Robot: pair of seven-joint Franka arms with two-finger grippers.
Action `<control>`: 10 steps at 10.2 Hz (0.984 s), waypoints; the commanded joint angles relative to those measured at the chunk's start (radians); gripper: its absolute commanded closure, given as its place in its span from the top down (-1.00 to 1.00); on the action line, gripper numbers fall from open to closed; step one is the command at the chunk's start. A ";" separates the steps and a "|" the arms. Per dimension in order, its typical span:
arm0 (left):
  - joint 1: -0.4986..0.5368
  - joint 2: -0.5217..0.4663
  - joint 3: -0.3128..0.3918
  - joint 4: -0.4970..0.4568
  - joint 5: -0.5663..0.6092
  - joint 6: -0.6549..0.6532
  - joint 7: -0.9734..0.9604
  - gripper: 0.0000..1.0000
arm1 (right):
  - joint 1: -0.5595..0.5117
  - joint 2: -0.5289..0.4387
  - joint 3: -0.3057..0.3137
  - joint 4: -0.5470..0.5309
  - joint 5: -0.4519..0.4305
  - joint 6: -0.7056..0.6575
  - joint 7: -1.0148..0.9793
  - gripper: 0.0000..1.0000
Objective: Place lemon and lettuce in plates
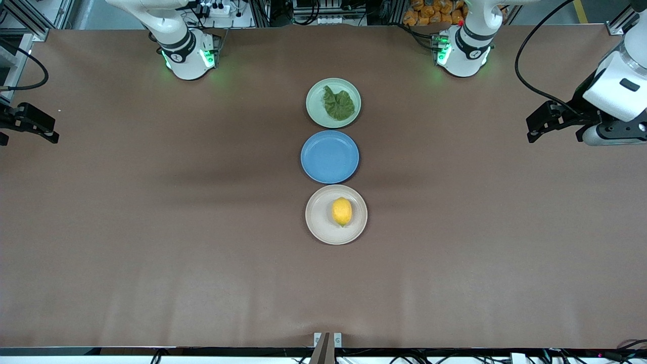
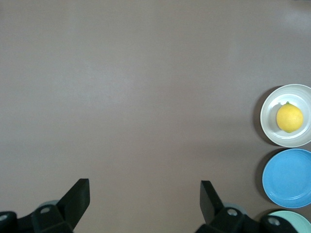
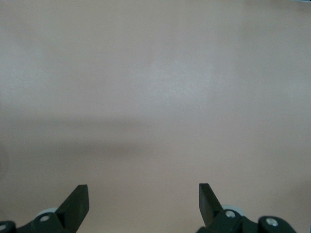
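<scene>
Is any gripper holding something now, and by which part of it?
Nothing is held. The left gripper and right gripper are open and empty over bare table, one at each end.

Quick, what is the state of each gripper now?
Left gripper: open, holding nothing, over bare table.
Right gripper: open, holding nothing, over bare table.

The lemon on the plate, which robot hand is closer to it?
Left. The left gripper hangs over the table's left-arm end, somewhat closer to the lemon than the right gripper, over the right-arm end. Both are open and well away.
</scene>
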 commanded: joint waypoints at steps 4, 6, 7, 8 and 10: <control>0.024 -0.007 0.001 0.000 -0.004 -0.030 0.035 1.00 | -0.001 -0.007 0.007 -0.003 0.024 0.001 -0.011 1.00; 0.026 -0.007 0.001 -0.001 -0.004 -0.038 0.037 1.00 | -0.002 -0.008 0.007 -0.003 0.024 -0.002 -0.013 1.00; 0.026 -0.007 0.001 -0.003 0.002 -0.043 0.038 1.00 | -0.002 -0.008 0.007 -0.003 0.024 0.001 -0.013 1.00; 0.026 -0.005 0.001 -0.001 0.008 -0.044 0.043 1.00 | -0.002 -0.008 0.009 -0.001 0.024 0.001 -0.013 1.00; 0.024 -0.004 0.001 0.000 0.008 -0.044 0.044 1.00 | -0.002 -0.010 0.007 -0.001 0.024 -0.002 -0.014 1.00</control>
